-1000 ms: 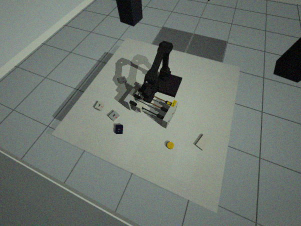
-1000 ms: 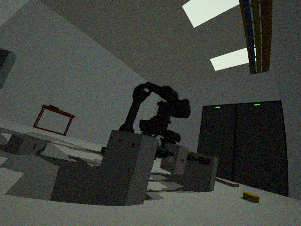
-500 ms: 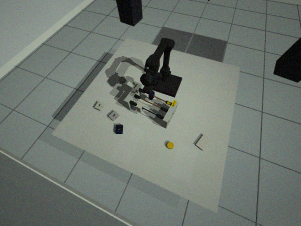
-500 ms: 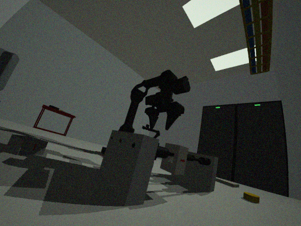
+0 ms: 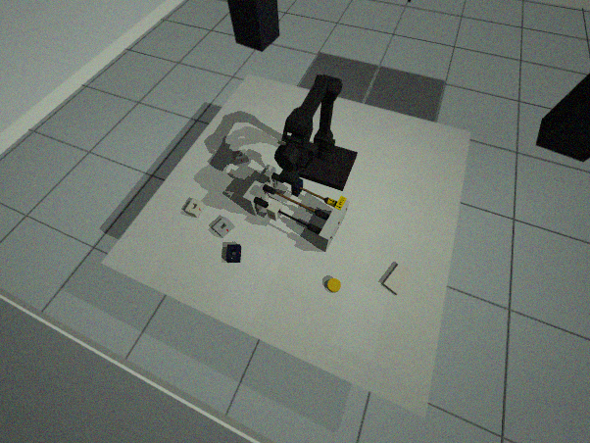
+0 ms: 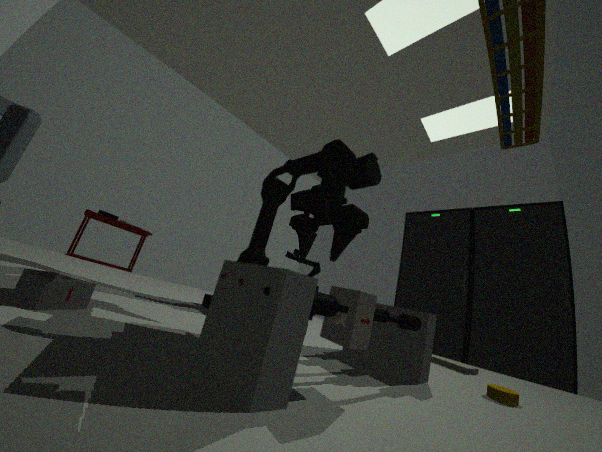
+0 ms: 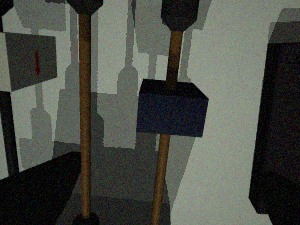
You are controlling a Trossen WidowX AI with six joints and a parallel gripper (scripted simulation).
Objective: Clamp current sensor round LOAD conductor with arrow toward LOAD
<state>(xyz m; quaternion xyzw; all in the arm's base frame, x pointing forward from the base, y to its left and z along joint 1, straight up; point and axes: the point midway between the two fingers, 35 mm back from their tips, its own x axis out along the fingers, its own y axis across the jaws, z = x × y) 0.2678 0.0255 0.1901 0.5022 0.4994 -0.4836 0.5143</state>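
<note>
The dark blue sensor (image 5: pixel 297 185) (image 7: pixel 172 114) sits around the far conductor (image 5: pixel 314 193) (image 7: pixel 160 174), which runs to the yellow LOAD marker (image 5: pixel 341 202). In the wrist view its body looks like a closed box; its arrow and latch do not show. My gripper (image 6: pixel 318 258) is open and empty, raised above the conductors with its fingers spread and clear of the sensor. In the top view the arm hides the fingertips.
A white sensor (image 5: pixel 272 211) (image 6: pixel 361 325) (image 7: pixel 32 61) with a red arrow is on the near conductor. Pale end blocks (image 5: pixel 335 232) (image 6: pixel 260 340) hold the conductors. Two pale boxes (image 5: pixel 193 208) (image 5: pixel 221 226), a dark blue box (image 5: pixel 233 253), a yellow disc (image 5: pixel 333 284) (image 6: pixel 502 395) and an angled bar (image 5: pixel 389 272) lie around.
</note>
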